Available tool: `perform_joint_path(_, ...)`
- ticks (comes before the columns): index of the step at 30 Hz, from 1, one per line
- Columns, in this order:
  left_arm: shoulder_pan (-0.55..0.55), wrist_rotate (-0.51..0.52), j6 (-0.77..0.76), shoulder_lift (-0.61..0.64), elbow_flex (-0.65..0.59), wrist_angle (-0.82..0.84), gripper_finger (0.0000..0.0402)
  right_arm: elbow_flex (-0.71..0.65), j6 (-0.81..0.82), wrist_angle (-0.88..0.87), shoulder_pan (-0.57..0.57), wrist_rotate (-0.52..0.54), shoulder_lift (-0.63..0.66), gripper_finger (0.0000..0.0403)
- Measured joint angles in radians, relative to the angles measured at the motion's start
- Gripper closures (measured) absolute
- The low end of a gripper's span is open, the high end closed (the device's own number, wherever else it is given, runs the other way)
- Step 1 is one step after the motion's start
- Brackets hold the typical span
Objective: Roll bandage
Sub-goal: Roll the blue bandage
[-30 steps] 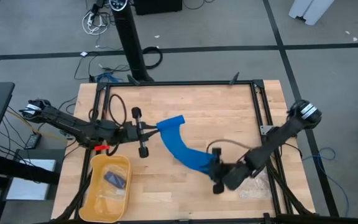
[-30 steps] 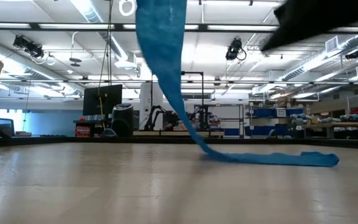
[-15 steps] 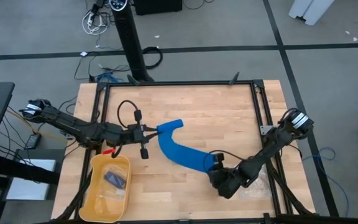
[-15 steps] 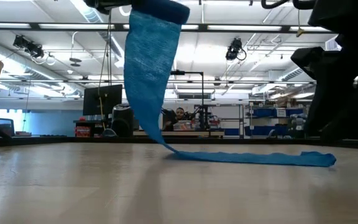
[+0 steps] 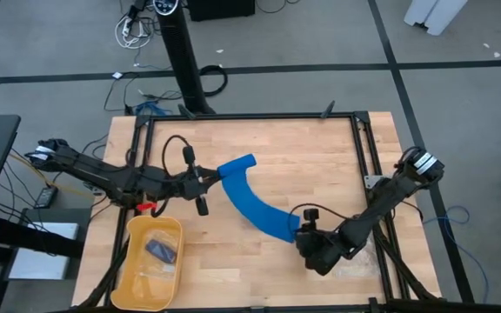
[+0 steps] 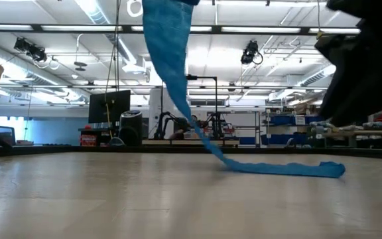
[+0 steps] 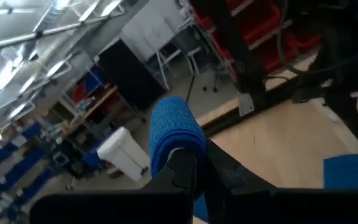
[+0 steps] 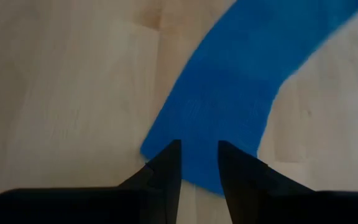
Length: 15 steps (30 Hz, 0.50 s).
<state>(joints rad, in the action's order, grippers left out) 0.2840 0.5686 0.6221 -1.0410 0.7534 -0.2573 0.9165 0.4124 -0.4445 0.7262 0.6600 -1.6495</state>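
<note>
The bright blue bandage (image 5: 255,204) runs in a curve from mid-table toward the near right. My left gripper (image 5: 214,176) reaches in from the left, held level above the table, and is shut on the bandage's raised end (image 7: 169,134). From there the strip hangs down (image 6: 171,66), and its other end lies flat on the wood (image 6: 310,169). My right gripper (image 8: 199,155) is open and slants down. Its two fingertips stand over that flat end (image 8: 229,93). Whether they touch it does not show. My left gripper pinches the bandage's raised end (image 7: 166,146), which sits as a thick wound lump over the fingertips (image 7: 185,168). The fingers lie level and come from the table's left. The strip hangs below them, lifted clear there, and its far part trails onto the table (image 6: 270,168).
A yellow tray (image 5: 133,261) at the near left holds a small dark packet (image 5: 161,249) and clear plastic. A clear crinkly bag (image 5: 359,261) lies under my right arm. A black rail (image 5: 250,117) frames the tabletop. Bare wood lies along the far side (image 5: 303,143).
My left gripper has rolled about its own axis, and the bandage's raised end has turned with it, so the hanging strip has swung and twisted. My right arm has come down toward the bandage's flat end, which has slid a little along the table.
</note>
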Motion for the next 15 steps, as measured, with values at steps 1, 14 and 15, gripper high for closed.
perform_joint_path(1, 0.0, -0.001, 0.0, 0.001, 0.02, 0.047, 0.0384, 0.0, -0.023, -0.01, 0.004, -0.001, 0.003, 0.0298)
perform_joint_path(14, -0.003, 0.003, -0.039, 0.0, 0.067, 0.228, 0.0384, 0.0, -0.225, -0.032, -0.102, -0.173, -0.034, 0.0298)
perform_joint_path(15, -0.003, 0.003, -0.045, 0.0, 0.067, 0.232, 0.0384, 0.0, -0.238, -0.033, -0.109, -0.187, -0.034, 0.0298)
